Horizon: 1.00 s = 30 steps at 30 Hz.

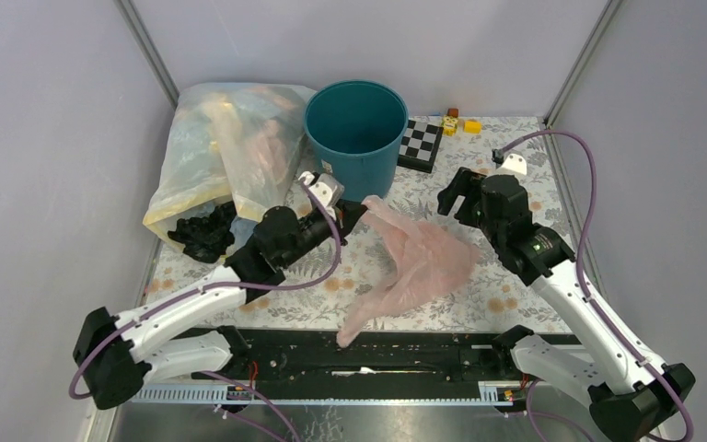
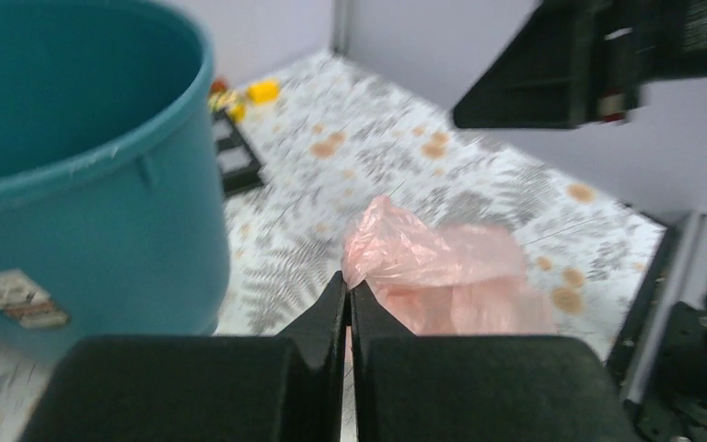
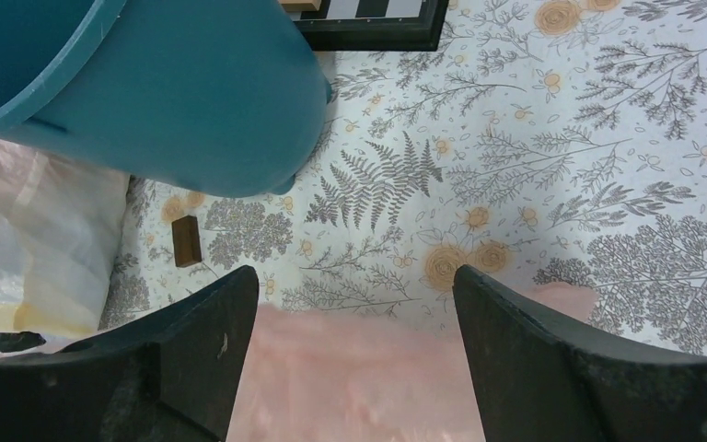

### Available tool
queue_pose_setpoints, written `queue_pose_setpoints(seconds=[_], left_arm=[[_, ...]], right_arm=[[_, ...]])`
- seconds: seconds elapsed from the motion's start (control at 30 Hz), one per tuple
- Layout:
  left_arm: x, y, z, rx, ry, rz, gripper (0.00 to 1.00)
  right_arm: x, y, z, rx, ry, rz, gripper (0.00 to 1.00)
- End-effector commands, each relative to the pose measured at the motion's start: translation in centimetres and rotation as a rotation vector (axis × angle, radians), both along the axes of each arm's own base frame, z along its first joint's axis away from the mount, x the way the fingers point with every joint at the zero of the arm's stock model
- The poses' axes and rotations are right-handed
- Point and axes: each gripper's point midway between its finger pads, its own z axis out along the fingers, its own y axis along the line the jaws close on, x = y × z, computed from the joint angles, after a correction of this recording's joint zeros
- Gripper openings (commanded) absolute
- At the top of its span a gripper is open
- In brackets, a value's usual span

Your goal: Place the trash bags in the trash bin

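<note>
The table (image 1: 515, 175) is covered with a floral cloth. At its far left, stuffed yellowish clear bags (image 1: 212, 147) are heaped and pressed against the bin (image 1: 359, 164), and none of them is lifted. The bin is stood upright at the far middle of the table. No bag is seen inside it from above, so the task is judged to be at its beginning, with every bag left to go in. The pink bag (image 1: 419, 262) is held hanging in the air in front of the bin and to its right. One corner is raised close to the bin's side, while the rest is trailed toward the near edge. That corner is pinched in the left gripper (image 1: 357, 212), whose jaws are pressed together on the film, just beside the bin and below its rim. A grasp of the bag by the right gripper is judged to be what is needed next. The right gripper (image 1: 454, 198) is held wide apart above the pink bag's right part, with nothing between its jaws. A checkered board (image 1: 421, 143) is laid to the right of the bin, with small yellow blocks (image 1: 460, 122) beyond it. The clear bags cannot be counted, and the dark things (image 1: 204, 235) at their foot cannot be made out. The bin's floor is only dimly seen, and the pink bag's contents, if any, are not shown.
</note>
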Motion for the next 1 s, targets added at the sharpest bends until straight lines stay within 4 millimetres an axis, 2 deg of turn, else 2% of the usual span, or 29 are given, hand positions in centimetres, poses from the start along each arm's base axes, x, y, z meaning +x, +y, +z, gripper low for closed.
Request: queue_pose_setpoints(seconds=[0.0,0.07,0.17,0.2,0.37,0.57,0.73,0.8,0.97], left_arm=[[-3.5,-0.7,6.9,-0.118,-0.218,-0.111,0.0],[-4.9,-1.1,6.7,-0.115,-0.235,-0.171,0.0],[-6.8,-1.9,5.1,-0.095,-0.225,-0.254,0.0],[-7.7,-2.6,3.2,-0.058,-0.2,-0.292,0.0],[-9.1,-3.2,0.0,0.012,-0.186,-0.318,0.0],[-9.7,-2.8,-1.7,0.027,-0.17,-0.312,0.0],[-9.6,-2.3,-2.7,0.045,-0.161,-0.29,0.0],[-9.2,-2.0,-3.0,0.056,-0.155,-0.265,0.0],[-8.4,-0.7,-3.3,0.045,-0.172,-0.187,0.0]], right_arm=[[-0.5,-1.4,2.4,0.012,-0.044,-0.057,0.85],[-0.9,-1.5,1.9,0.01,-0.036,-0.05,0.85],[-1.8,-1.4,0.2,0.005,-0.009,-0.016,0.85],[-2.6,-0.6,-1.9,0.002,0.025,0.046,0.83],[-4.6,2.3,-4.8,0.041,0.07,0.254,0.78],[-7.6,5.1,-7.6,0.108,0.135,0.475,0.75],[-8.7,5.8,-7.9,0.131,0.138,0.541,0.79],[-8.9,5.8,-7.6,0.128,0.134,0.55,0.8],[-9.6,5.9,-6.5,0.133,0.113,0.586,0.9]])
